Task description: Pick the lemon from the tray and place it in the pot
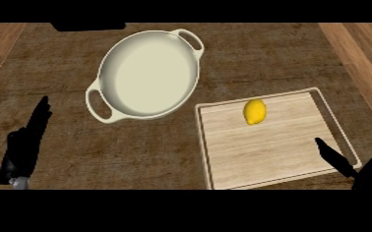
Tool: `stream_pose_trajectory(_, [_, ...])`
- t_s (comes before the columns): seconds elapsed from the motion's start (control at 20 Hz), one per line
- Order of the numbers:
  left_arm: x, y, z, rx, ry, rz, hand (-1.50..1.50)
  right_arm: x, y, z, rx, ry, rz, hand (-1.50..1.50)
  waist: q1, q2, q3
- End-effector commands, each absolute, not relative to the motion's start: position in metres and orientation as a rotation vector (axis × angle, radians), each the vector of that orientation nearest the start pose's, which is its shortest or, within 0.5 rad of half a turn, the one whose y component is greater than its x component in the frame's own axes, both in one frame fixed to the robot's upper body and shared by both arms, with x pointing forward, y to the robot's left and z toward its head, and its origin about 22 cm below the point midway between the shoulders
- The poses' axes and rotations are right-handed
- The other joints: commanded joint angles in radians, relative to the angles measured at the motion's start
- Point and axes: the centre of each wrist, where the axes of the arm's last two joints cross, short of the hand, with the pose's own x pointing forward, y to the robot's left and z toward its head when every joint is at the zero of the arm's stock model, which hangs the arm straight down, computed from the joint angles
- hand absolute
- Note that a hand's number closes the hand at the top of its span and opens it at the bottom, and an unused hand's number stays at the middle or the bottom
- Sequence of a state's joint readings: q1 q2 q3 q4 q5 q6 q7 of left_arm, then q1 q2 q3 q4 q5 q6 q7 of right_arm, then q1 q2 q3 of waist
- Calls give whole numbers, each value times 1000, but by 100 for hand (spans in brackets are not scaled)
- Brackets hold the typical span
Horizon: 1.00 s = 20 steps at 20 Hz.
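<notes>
My left hand (25,142) rests open, fingers straight, at the frame's lower left; my right hand (335,158) shows straight fingers over the lower-right corner of the wooden tray (218,174). The lemon (255,112) lies near the tray's far edge. Upper centre, the cream two-handled pot (105,115) sits beside it, no writing visible

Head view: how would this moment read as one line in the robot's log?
lemon: on tray, untouched | pot: holds nothing | left hand: open, resting at left edge | right hand: open, over tray's right side
</notes>
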State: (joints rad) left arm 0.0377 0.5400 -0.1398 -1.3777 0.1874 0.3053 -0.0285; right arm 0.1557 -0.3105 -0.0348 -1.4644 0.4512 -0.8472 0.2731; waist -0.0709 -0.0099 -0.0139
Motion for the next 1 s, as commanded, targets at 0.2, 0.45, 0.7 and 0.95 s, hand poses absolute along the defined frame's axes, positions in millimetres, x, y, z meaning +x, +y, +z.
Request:
stream_pose_trajectory(0.2, [239,333,13,443,-1409,-138,0,183,-289,-29,-1285,-976,-197,-150,71,13,1])
stream_pose_trajectory(0.45, [240,328,12,438,-1396,-186,0,217,-266,3,-1193,-800,-75,-150,95,17,3])
stream_pose_trajectory(0.7, [239,328,15,420,-1391,-179,0,246,-242,28,-1059,-528,50,-150,117,13,6])
stream_pose_trajectory(0.95, [246,321,20,419,-1395,-176,0,282,-218,69,-929,-413,138,-150,104,12,10])
